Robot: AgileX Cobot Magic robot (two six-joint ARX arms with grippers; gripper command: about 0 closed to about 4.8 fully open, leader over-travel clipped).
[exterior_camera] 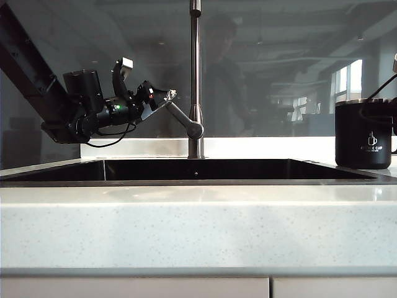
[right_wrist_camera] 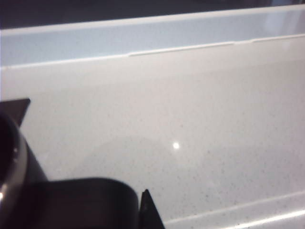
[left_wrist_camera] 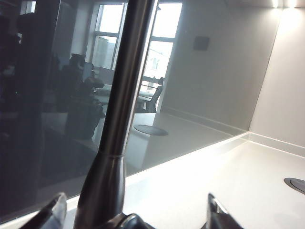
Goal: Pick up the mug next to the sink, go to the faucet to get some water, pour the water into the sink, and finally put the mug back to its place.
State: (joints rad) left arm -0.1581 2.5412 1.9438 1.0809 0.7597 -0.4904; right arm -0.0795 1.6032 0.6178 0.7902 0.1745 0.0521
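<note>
White speckled countertop (exterior_camera: 198, 217), dark glass splashback. The left gripper (left_wrist_camera: 133, 214) has its jaws spread wide either side of the faucet (exterior_camera: 195, 74), at the lever (exterior_camera: 180, 118).

The right gripper (right_wrist_camera: 143, 210) is at the mug (exterior_camera: 363, 133), which stands on the counter right of the sink (exterior_camera: 198, 171). Can't tell if it's gripping.

I'd let go without tipping the mug. Only the exterior view shows the whole mug.
</note>
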